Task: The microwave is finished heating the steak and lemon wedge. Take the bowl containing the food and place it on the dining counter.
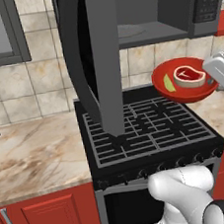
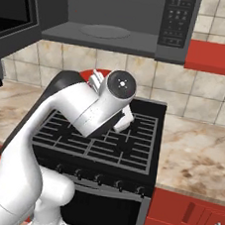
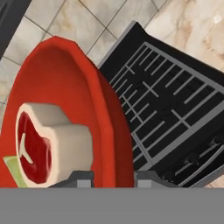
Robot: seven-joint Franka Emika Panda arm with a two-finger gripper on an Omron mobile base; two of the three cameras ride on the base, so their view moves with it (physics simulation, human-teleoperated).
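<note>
Bowl (image 1: 186, 81): held in the air above the stove's (image 1: 151, 129) back right corner, rim pinched.
Claw (image 3: 114, 178): clenched on the bowl's rim.
Steak (image 1: 189, 76): inside the bowl.

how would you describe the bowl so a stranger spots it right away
Start at the open microwave above the black stove. Just below its cavity, in the air over the grates, the bowl hangs from the gripper. It is glossy red and holds a steak and a lemon wedge.

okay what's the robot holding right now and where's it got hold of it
The gripper is shut on the red bowl, pinching its rim with a finger on each side of the wall. The steak and lemon wedge ride inside, above the stove.
</note>
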